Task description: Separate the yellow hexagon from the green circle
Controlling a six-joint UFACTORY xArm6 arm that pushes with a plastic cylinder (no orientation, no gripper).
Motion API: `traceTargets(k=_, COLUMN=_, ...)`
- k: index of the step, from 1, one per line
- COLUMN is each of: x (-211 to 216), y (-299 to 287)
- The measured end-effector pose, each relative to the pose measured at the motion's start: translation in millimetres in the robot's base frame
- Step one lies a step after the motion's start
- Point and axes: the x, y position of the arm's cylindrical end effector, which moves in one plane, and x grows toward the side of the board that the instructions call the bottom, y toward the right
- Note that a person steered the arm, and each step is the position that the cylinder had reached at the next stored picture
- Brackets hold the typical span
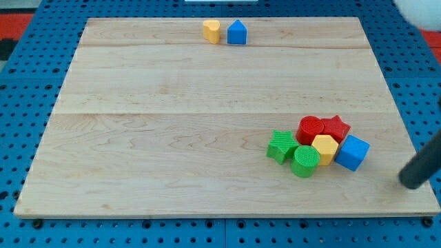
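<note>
The yellow hexagon block (324, 148) is hemmed in: green round block (305, 160) touching at its lower left, red round block (311, 128) and red star block (335, 127) above, blue cube (353, 152) on the right. My tip (412, 182) stands right of the cluster, apart from the cube. The wooden counter (172, 138) lies open left of the green star block (282, 146).

No text, label, brand, number or sign can be read anywhere in this view.
</note>
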Motion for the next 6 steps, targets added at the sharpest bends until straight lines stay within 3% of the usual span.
traceTargets(k=1, x=-6.2, y=-53.0)
traceTargets(k=6, x=-11.3, y=-60.9)
